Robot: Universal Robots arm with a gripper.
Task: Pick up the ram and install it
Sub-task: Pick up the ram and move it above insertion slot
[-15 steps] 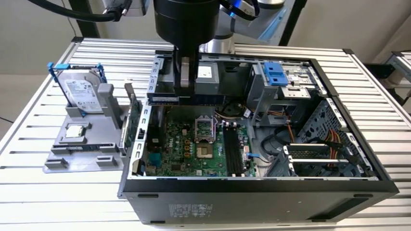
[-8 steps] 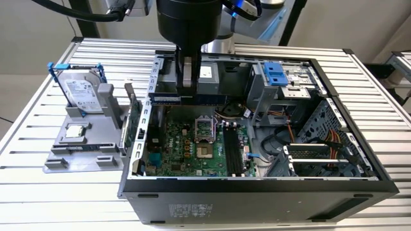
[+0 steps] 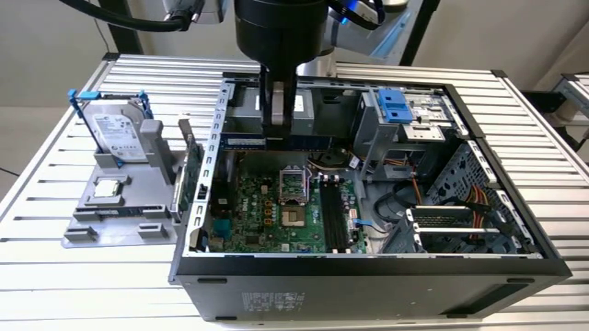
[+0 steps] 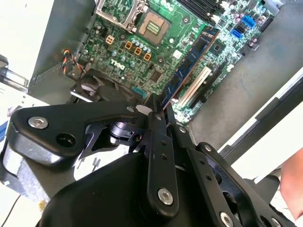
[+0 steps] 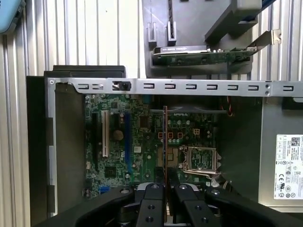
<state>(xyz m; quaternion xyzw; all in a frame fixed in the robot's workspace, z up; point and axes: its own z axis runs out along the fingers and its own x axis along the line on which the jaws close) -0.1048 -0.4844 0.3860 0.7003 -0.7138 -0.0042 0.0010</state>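
One stick in hand: gripping the ram (image 5: 164, 142) with the pincer (image 5: 165, 189) clamped tight on its faces. Held edge-on above the motherboard (image 5: 142, 142), inside the open case (image 3: 368, 276). Not seated, and touching nothing else as far as can be told. Lying crosswise to the black memory slots (image 3: 336, 217) beside the processor socket (image 3: 292, 200) in the exterior view.

Risks, as a guess:
- Pressing down while crosswise or off the notch would bend the stick or chip a slot.
- Thin board, pinched grip, so could tilt or slip under a push.
- Could clip the case rim or the loose cables (image 3: 478, 196).

In the case: motherboard, drive cage (image 3: 405, 117), cables.

In the grey holder (image 3: 83, 234) on the counter (image 3: 55, 289), at the exterior view's left: hard drive (image 3: 118, 131), square chip (image 3: 109, 187), green card (image 3: 189, 172) on edge.
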